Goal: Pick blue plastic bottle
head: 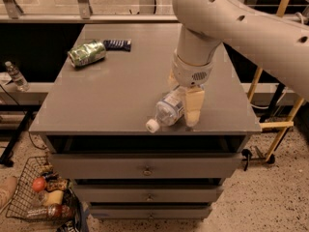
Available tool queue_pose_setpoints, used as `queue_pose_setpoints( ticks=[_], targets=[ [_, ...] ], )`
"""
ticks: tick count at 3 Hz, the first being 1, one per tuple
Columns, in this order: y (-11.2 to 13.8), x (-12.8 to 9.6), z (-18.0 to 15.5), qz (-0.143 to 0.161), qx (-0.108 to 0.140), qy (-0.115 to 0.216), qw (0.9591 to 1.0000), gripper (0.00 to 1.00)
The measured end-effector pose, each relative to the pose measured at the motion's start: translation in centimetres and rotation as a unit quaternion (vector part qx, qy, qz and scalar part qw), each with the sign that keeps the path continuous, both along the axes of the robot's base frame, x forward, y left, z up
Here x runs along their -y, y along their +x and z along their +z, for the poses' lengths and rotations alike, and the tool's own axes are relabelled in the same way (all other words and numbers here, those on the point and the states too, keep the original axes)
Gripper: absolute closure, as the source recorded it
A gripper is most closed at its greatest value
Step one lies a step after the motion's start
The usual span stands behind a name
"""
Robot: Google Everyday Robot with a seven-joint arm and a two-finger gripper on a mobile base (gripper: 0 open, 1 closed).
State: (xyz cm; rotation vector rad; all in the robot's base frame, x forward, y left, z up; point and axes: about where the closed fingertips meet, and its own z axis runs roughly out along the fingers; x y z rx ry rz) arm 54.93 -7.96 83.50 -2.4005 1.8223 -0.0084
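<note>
The blue plastic bottle (169,109) lies on its side near the front edge of the grey cabinet top (116,95), with its white cap (152,125) pointing front-left. My gripper (183,96) hangs from the big cream arm (227,18) and has come down over the bottle's body. It is open. One cream finger (194,108) stands on the bottle's right side, and the other finger (173,80) shows partly behind it on the left. The bottle rests on the top between them.
A crushed green can (87,53) and a dark blue packet (117,44) lie at the back left of the top. A tiny clear bottle (17,75) stands off to the left. A wire basket (41,197) sits on the floor front-left. Drawers (145,168) are below.
</note>
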Motion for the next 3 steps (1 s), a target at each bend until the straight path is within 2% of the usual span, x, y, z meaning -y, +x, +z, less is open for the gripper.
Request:
queue_pose_setpoints(
  ticks=[1, 2, 3],
  targets=[
    [0.5, 0.9, 0.0, -0.007, -0.002, 0.004, 1.0, 0.41],
    [1.6, 1.6, 2.6, -0.009, 0.01, 0.02, 0.9997, 0.72],
    [3.2, 2.9, 6.3, -0.017, 0.029, 0.049, 0.9982, 0.95]
  ],
)
